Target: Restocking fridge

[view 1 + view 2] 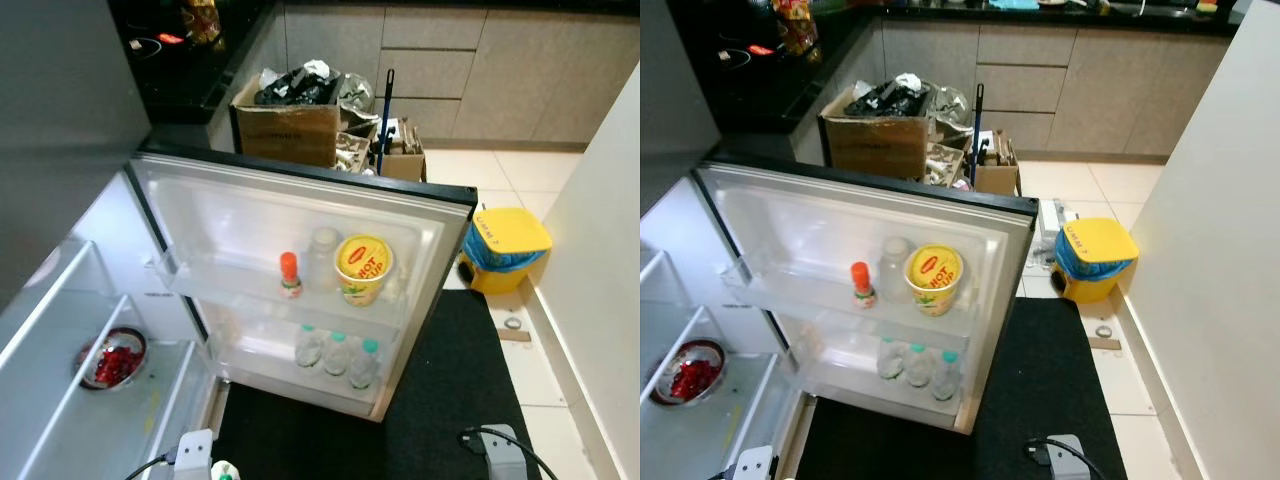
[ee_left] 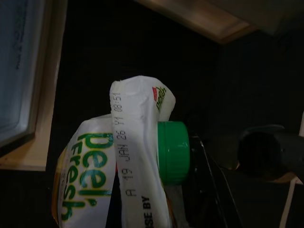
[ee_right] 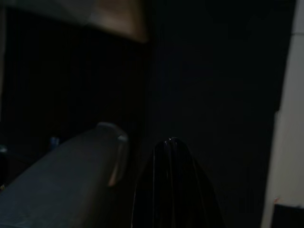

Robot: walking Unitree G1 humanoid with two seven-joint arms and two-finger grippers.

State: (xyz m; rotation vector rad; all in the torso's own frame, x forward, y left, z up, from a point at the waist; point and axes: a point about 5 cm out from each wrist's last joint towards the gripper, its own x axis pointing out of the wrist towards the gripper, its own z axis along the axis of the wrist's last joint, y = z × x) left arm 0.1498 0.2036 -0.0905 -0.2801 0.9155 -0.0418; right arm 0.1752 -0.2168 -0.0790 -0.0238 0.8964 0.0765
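Note:
The fridge door (image 1: 300, 205) stands wide open before me. Its upper shelf holds a small orange-capped bottle (image 1: 290, 275), a clear bottle (image 1: 322, 258) and a yellow "Hot Cup" tub (image 1: 364, 268). Three small green-capped bottles (image 1: 338, 355) stand on the lower shelf. At the left, inside the fridge, a bowl of red food (image 1: 112, 360) sits on a white shelf. My left gripper (image 2: 142, 194) is low by the fridge's foot, shut on a white Peel Fresh juice carton (image 2: 95, 190) with a green cap (image 2: 173, 152). My right arm (image 1: 503, 452) hangs idle above the mat.
A black mat (image 1: 450, 390) covers the floor under the door. Behind the door are a cardboard box of rubbish (image 1: 288, 125), a smaller box and a mop handle (image 1: 384, 115). A yellow bin (image 1: 505, 248) stands at the right, by a white wall (image 1: 600, 260).

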